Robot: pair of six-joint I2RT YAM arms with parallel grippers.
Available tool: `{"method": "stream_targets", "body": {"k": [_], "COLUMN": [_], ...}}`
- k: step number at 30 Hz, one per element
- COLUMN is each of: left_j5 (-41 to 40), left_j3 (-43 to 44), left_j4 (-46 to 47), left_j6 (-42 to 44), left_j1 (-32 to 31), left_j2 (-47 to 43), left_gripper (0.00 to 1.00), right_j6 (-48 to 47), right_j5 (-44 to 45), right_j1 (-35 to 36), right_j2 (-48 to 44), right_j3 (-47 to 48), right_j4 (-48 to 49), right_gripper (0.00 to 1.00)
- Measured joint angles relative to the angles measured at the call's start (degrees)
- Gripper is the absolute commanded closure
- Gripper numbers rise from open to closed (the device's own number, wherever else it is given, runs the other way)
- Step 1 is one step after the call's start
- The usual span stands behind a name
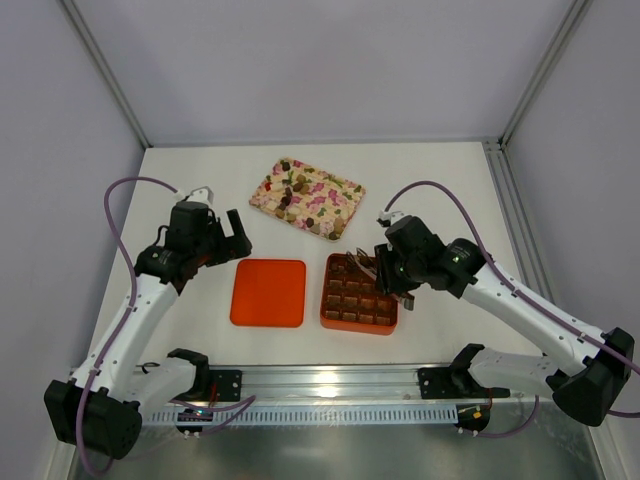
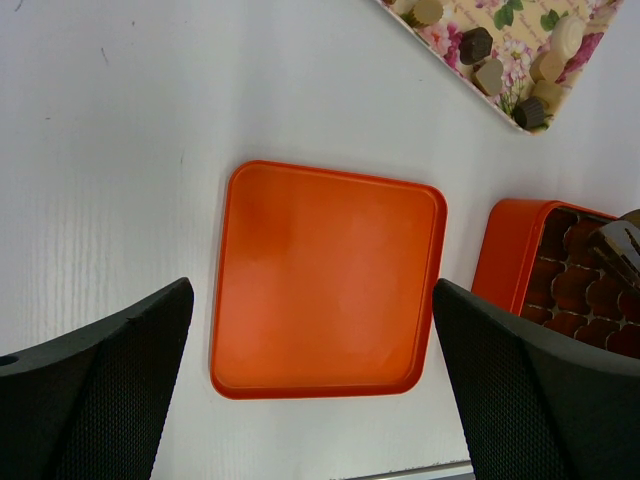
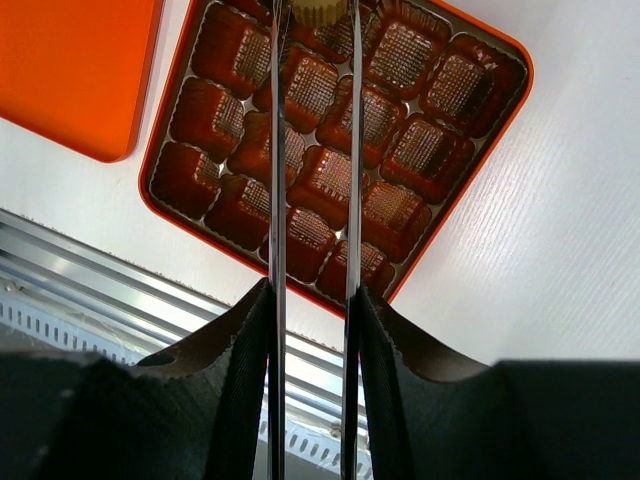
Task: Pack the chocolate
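We see the right gripper (image 3: pixel 314 30) holding metal tongs with a tan chocolate (image 3: pixel 318 9) in their tips over the orange box (image 2: pixel 503 250) — other chocolates (image 2: pixel 476 44) lie on the floral tray (image 1: pixel 330 205) — while the left gripper (image 1: pixel 230 238) hangs spread wide above the lid (image 2: pixel 320 280).

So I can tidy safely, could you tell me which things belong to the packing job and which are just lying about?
Job: chocolates on the flowered tray; tan piece held in the tongs; orange box.
Lying about: orange lid, untouched; metal rail.
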Motion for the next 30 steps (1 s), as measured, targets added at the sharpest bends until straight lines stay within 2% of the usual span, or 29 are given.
{"method": "stream_targets", "body": {"k": [13,16,23,27,30], "left_j5": [0.02,0.02,0.02,0.04,0.15], "left_j3": [0.00,0.00,0.00,0.00,0.00], "left_j4": [0.00,0.00,0.00,0.00,0.00], "left_j6": [0.00,0.00,0.00,0.00,0.00], "left_j1": [0.00,0.00,0.00,0.00,0.00], "left_j2": [0.00,0.00,0.00,0.00,0.00], "left_gripper": [0.00,0.00,0.00,0.00,0.00], "right_j6": [-0.02,-0.57,-4.85,-7.91,-9.40], "right_j5": [0.46,0.46,0.22,-0.20,-0.39], "right_j1": [0.11,0.11,0.02,-0.26,-0.52], "right_j2": [0.02,1.42,16.44,29.68,37.75], "right_j3": [0.11,2.99,20.37,32.92,38.93], "right_j4": [-0.52,-1.57,-0.07,0.24,0.48], "right_gripper": [0.56,0.56,0.57,0.58,0.58]}}
